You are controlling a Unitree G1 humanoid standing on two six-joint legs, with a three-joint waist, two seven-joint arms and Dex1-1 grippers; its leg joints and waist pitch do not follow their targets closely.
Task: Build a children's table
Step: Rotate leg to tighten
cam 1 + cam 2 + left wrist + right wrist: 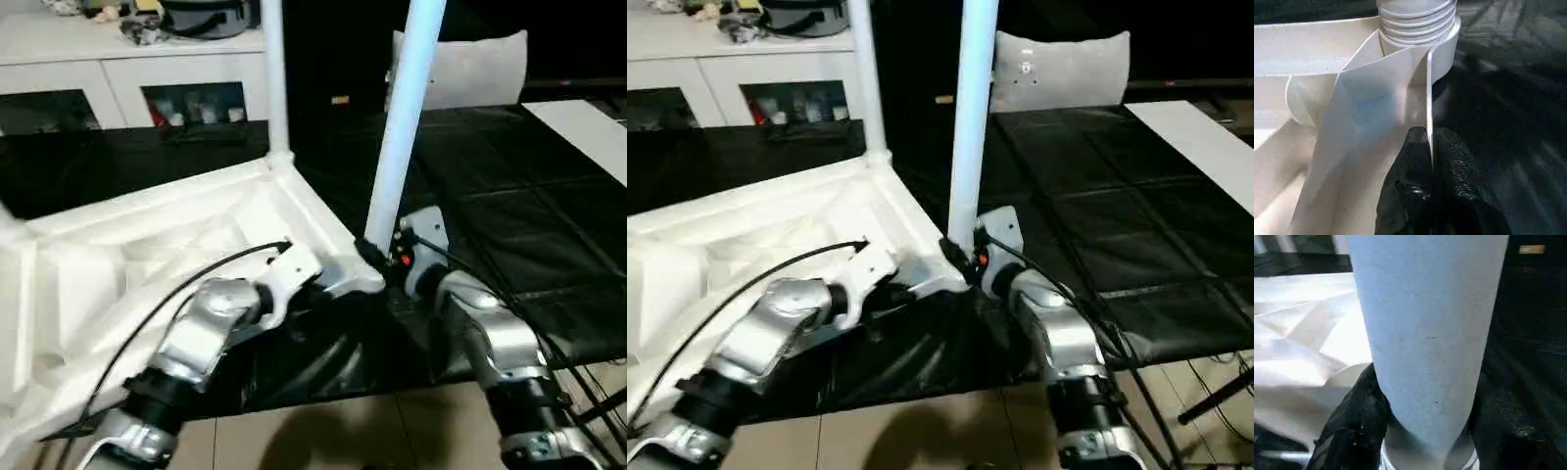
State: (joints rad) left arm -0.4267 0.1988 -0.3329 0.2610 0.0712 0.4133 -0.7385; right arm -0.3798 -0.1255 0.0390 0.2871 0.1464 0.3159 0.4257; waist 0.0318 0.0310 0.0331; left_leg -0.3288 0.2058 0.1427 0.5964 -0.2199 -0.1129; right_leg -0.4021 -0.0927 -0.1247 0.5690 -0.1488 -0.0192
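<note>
The left gripper (1430,161) is clenched on a thin rib of the upturned table top (147,235), just below the corner socket (1420,29). The right gripper (1422,431) grasps the leg (402,127) standing upright in that socket, low on its shaft.

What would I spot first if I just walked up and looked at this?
The tall white leg rising from the near corner of the upside-down table top, with the right gripper closed around its base. A second leg stands at the far corner. The left gripper pinches a thin rib of the table top beside the near corner socket, all on the black work surface.
</note>
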